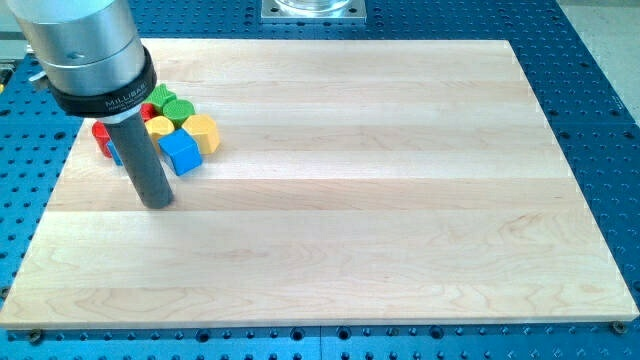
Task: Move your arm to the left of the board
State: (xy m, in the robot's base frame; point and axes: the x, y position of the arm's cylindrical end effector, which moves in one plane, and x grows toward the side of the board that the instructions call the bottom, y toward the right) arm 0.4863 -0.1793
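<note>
My tip (pixel 157 203) rests on the wooden board (pixel 350 220) at the view's left, just below and left of a tight cluster of blocks. Nearest to it is a blue cube (pixel 181 152), up and to the right. A yellow hexagonal block (pixel 202 131) sits right of the cube. A yellow block (pixel 159 126) and two green blocks (pixel 164 97) (pixel 179 110) lie above. A red block (pixel 102 135) shows left of the rod, and a red sliver (pixel 148 111) beside the rod. The rod hides part of the cluster, including a blue block's edge (pixel 115 153).
The arm's silver and black body (pixel 85 50) fills the view's top left corner. A blue perforated table (pixel 600 90) surrounds the board. A metal mount plate (pixel 314 10) sits at the view's top centre.
</note>
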